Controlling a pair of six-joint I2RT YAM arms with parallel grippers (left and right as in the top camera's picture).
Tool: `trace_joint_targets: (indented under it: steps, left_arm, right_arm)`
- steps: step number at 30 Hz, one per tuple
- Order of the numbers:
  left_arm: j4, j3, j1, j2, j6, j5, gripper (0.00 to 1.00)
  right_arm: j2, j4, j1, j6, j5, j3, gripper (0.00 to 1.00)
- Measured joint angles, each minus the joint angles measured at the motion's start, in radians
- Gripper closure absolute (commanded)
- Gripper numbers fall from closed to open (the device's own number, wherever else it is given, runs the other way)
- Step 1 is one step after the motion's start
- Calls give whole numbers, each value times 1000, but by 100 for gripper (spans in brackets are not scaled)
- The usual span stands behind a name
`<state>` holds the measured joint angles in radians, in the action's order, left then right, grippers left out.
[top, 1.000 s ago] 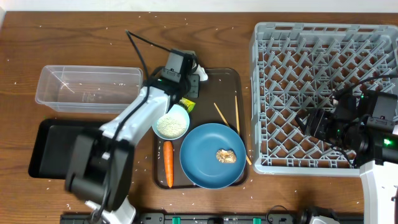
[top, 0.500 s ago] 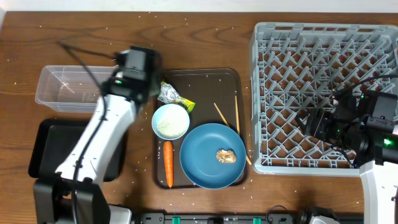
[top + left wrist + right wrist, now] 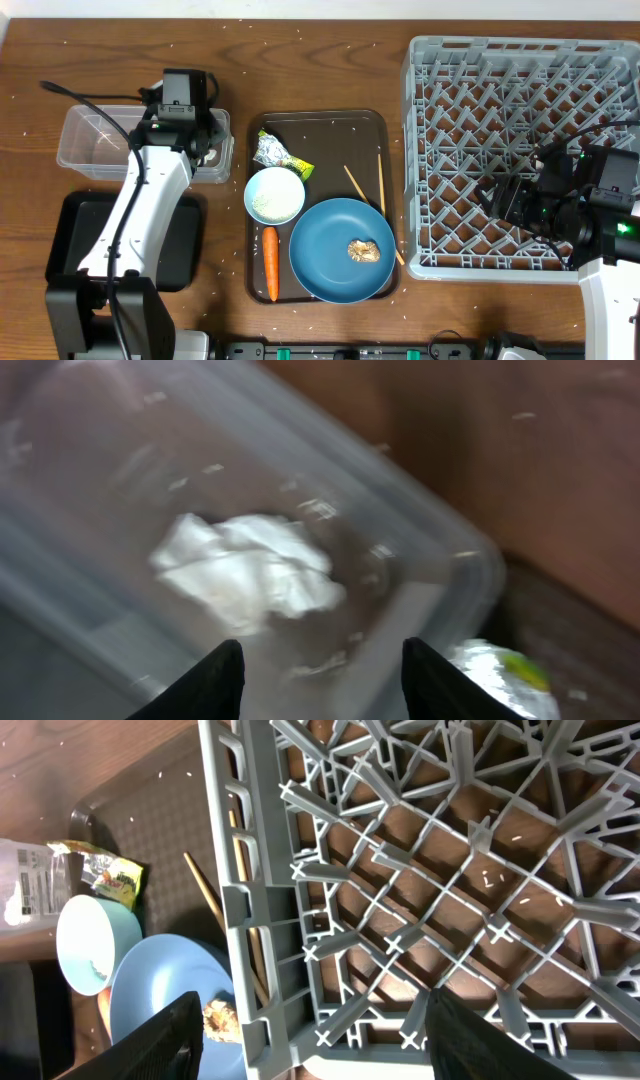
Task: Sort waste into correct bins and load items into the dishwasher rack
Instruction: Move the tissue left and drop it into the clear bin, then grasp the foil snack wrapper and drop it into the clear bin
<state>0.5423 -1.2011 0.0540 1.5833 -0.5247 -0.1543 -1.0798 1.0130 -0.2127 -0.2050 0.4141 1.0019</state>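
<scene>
My left gripper (image 3: pixel 325 680) is open above the right end of the clear tub (image 3: pixel 100 140), where it also shows overhead (image 3: pixel 193 140). Crumpled white paper (image 3: pixel 250 570) lies loose in the tub, clear of the fingers. The green-yellow wrapper (image 3: pixel 278 155), a light blue cup holding rice (image 3: pixel 274 195), the carrot (image 3: pixel 270 263), the blue plate (image 3: pixel 335 270) with a brown lump (image 3: pixel 363 250) and two chopsticks (image 3: pixel 380 190) sit on the brown tray (image 3: pixel 330 125). My right gripper (image 3: pixel 320 1040) is open and empty over the grey rack (image 3: pixel 520 100).
The shallow black tray (image 3: pixel 70 240) lies in front of the clear tub, partly under my left arm. White grains are scattered over the wooden table. The rack fills the right side, its left wall close to the brown tray.
My left arm has swung left from the brown tray to over the clear tub. The crumpled paper now lies in the tub. The right arm has not moved.
</scene>
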Motion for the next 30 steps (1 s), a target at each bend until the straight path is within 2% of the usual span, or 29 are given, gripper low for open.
trace_joint_targets:
  steps: [5, 9, 12, 19, 21, 23, 27, 30]
  left_arm:
    - [-103, 0, 69, 10, 121, 137, 47]
    - [-154, 0, 155, 72, 203, 169, 42]
    - [-186, 0, 197, 153, 243, 176, 42]
    - [-224, 0, 210, 297, 183, 143, 43]
    - [-250, 0, 210, 308, 151, 138, 51]
    - [-277, 0, 212, 316, 113, 132, 69]
    - [-300, 0, 219, 338, 86, 124, 94]
    - [-294, 0, 223, 343, 76, 125, 94]
  right_arm:
    - [0, 0, 0, 0, 0, 0, 35]
    - [0, 6, 0, 0, 0, 0, 34]
    - [0, 16, 0, 0, 0, 0, 34]
    - [0, 19, 0, 0, 0, 0, 34]
    - [0, 19, 0, 0, 0, 0, 34]
    - [0, 19, 0, 0, 0, 0, 34]
    - [0, 24, 0, 0, 0, 0, 33]
    - [0, 28, 0, 0, 0, 0, 33]
